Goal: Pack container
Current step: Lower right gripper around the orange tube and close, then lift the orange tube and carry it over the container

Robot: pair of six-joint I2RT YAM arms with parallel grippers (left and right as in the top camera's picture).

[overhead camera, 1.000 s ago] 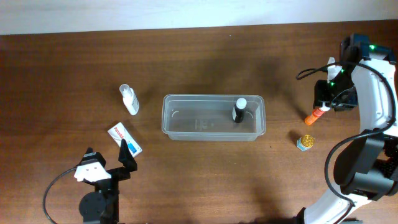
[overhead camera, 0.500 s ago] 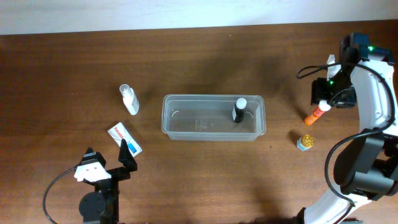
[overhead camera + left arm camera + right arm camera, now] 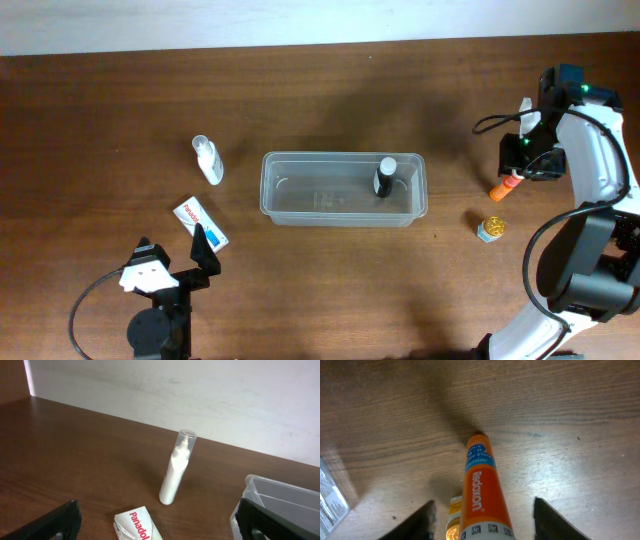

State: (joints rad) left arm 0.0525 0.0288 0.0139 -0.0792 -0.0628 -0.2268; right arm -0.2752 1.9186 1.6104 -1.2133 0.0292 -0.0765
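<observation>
The container [image 3: 343, 188] is a clear plastic tub at the table's middle; its corner shows in the left wrist view [image 3: 282, 494]. A black bottle with a white cap [image 3: 384, 177] stands inside its right end. My right gripper [image 3: 519, 160] is open, with an orange Redoxon tube [image 3: 502, 187] standing on the table between its fingers [image 3: 482, 512]; the tube [image 3: 479, 477] is not squeezed. My left gripper [image 3: 203, 250] is open and empty at the front left, just in front of a white Panadol box [image 3: 200, 222], which also shows in the left wrist view [image 3: 137, 525].
A white spray bottle [image 3: 208, 160] stands left of the container and shows in the left wrist view [image 3: 176, 467]. A small gold-lidded jar [image 3: 490, 229] stands near the tube and shows in the right wrist view [image 3: 454, 522]. A pale wall runs along the far edge.
My right gripper has shifted slightly down over the orange tube, hiding its white cap end. The tube has barely moved. The left arm has not moved.
</observation>
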